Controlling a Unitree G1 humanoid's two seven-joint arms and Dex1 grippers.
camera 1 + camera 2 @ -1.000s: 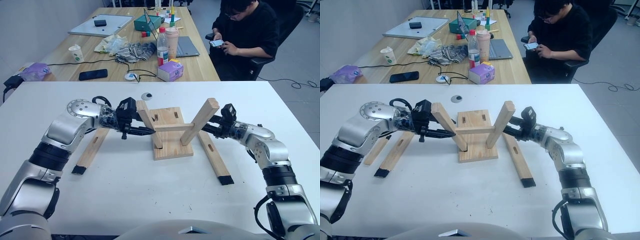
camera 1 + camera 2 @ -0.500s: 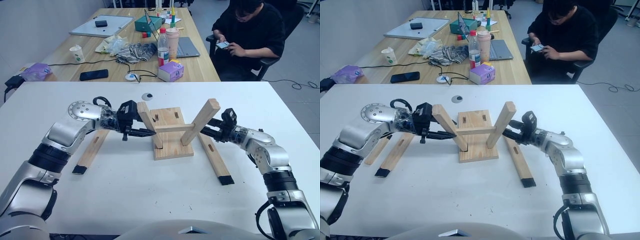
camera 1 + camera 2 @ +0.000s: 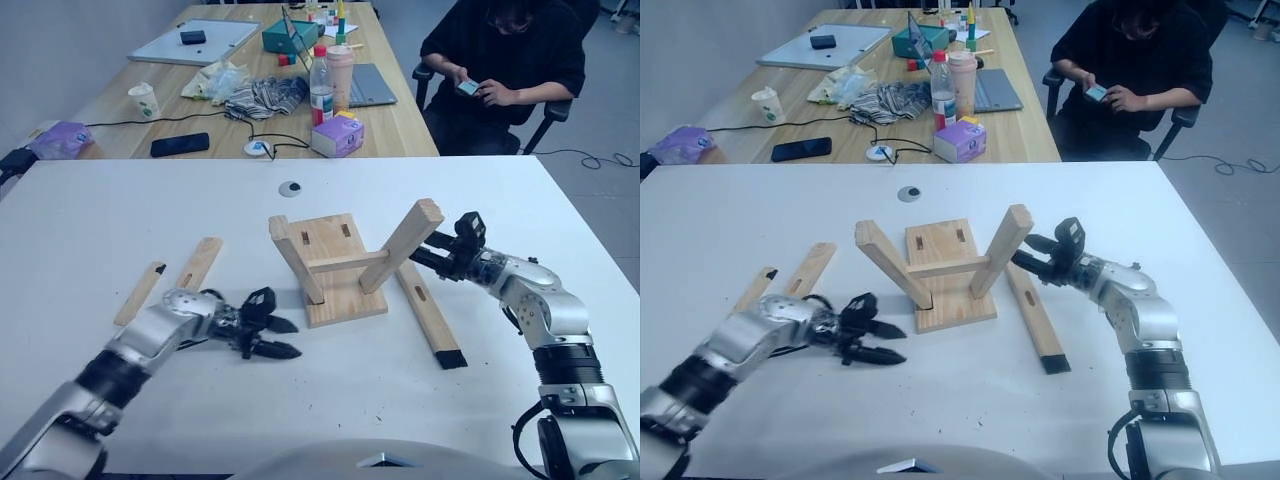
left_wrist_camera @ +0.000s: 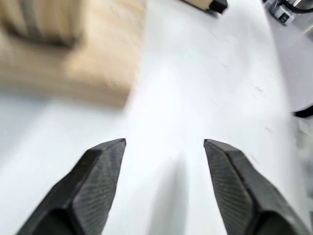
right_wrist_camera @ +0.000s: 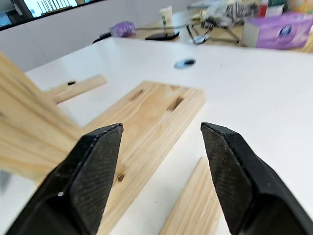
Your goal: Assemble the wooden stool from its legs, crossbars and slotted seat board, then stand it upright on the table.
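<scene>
We see the pale slotted wooden seat board (image 3: pixel 345 295) centred on the white tabletop (image 3: pixel 120 210), flat square-edged wooden slats (image 3: pixel 197 263) at nine o'clock; left gripper (image 4: pixel 165 142) and right gripper (image 3: pixel 422 250) gape empty.

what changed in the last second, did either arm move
The left gripper drew back from the stool's left leg toward the robot and now hangs open, low over the table, in front of the seat board. The right gripper stayed open by the right leg. The half-built stool has turned slightly.
</scene>
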